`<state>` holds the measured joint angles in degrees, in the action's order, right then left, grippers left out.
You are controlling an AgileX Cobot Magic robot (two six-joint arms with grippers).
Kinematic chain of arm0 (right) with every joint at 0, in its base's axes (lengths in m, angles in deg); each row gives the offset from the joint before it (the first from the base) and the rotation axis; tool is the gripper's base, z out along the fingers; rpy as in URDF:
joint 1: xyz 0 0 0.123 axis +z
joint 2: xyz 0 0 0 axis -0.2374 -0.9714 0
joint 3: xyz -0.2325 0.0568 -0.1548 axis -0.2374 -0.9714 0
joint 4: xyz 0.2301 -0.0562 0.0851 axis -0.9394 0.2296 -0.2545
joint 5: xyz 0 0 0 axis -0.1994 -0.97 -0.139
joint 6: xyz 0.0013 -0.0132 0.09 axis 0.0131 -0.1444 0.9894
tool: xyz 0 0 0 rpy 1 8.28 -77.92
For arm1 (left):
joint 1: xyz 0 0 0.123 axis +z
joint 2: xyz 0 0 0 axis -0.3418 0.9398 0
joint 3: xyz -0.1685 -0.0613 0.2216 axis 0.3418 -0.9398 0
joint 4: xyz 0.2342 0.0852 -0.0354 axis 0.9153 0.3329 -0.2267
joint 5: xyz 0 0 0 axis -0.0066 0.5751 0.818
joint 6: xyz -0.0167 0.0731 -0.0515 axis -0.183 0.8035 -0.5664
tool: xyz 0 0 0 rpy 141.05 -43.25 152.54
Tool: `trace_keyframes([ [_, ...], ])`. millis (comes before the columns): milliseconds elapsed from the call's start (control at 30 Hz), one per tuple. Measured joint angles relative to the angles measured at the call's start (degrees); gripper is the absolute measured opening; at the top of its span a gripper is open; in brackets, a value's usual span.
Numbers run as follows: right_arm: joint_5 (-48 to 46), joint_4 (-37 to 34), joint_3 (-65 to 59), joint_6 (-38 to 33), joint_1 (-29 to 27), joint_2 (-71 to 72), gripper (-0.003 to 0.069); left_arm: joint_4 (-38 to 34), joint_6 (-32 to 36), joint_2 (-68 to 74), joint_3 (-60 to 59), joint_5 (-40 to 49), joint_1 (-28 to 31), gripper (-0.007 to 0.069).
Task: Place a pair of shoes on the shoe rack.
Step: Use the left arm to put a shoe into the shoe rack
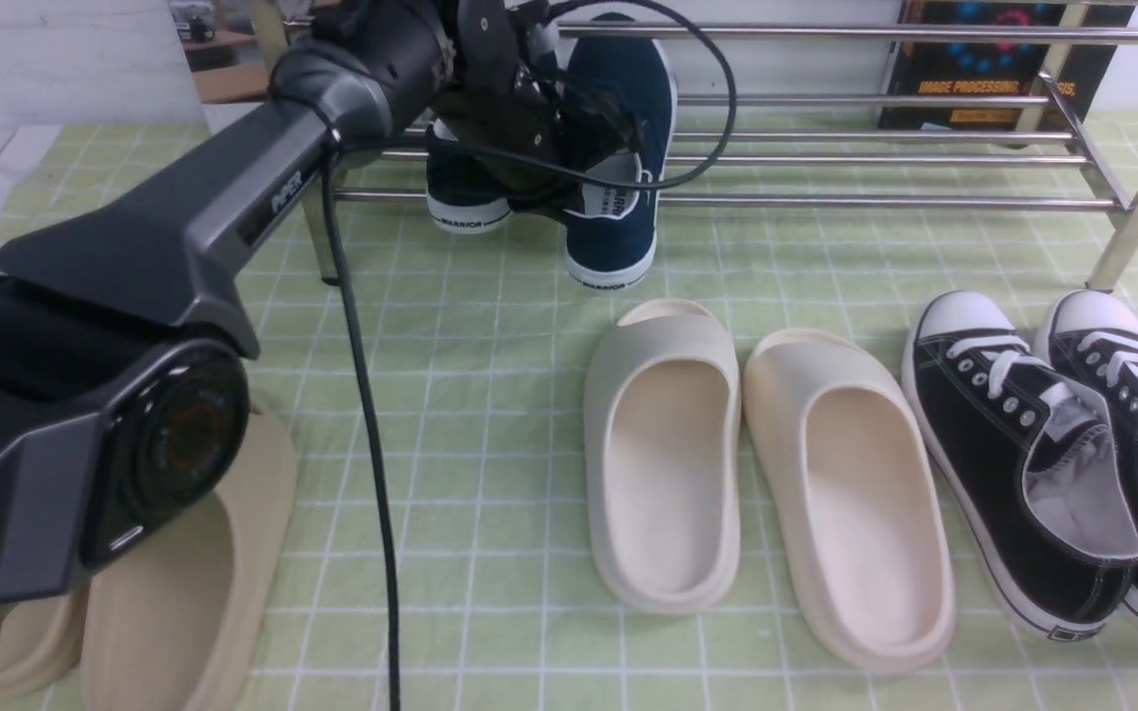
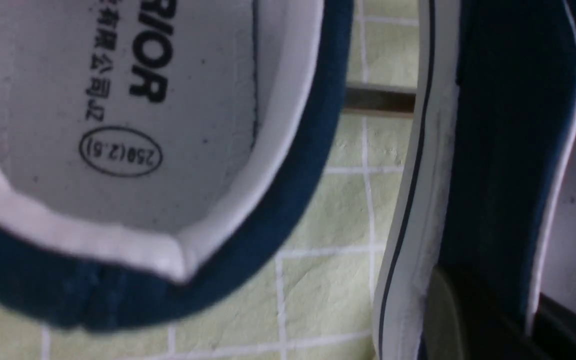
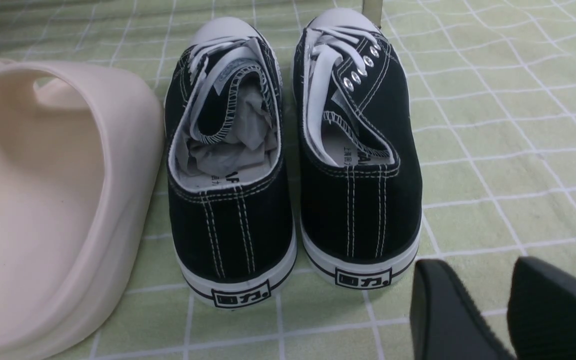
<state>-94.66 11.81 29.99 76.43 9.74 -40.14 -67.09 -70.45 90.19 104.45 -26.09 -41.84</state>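
Surface: green gridded cloth (image 1: 490, 415) on a table, with a steel-rail shoe rack (image 1: 875, 202) along the far edge.
Task pair: two navy shoes at the rack's left end, long axes running near to far, toes pointing far.
Left navy shoe (image 1: 467, 202): on the rails, only its heel showing under the arm.
Right navy shoe (image 1: 618, 99): tilted, toe up on the rails and heel hanging past the near rail toward the cloth.
Left gripper (image 1: 539, 148): over the pair. In the wrist view its fingers (image 2: 450, 320) are shut at a navy side wall, judged to be the right shoe's.
Right gripper (image 3: 498, 320): fingers spread and empty, low over the cloth just near of the black sneakers (image 3: 230, 220).
Bystanders: cream slides (image 1: 663, 454) at centre, well apart from the rack.
Deciding relation: the right shoe's heel lies just right of the left fingers. The left arm is nearer, so a push toward far along the shoe's axis would seat it.
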Motion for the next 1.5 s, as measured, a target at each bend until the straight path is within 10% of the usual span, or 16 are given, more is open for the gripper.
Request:
trace_keyframes([
  [467,0.0,0.0,0.0,0.0,0.0,0.0,0.0239,1.0,0.1,1.4,0.2,-4.1,0.0,0.0021],
  [967,0.0,0.0,0.0,0.0,0.0,0.0,0.0239,2.3,0.2,-3.9,0.8,-2.1,0.0,0.0302],
  [1500,0.0,0.0,0.0,0.0,0.0,0.0,0.0239,-1.8,12.9,-2.0,1.3,15.6,-5.6,-0.0013],
])
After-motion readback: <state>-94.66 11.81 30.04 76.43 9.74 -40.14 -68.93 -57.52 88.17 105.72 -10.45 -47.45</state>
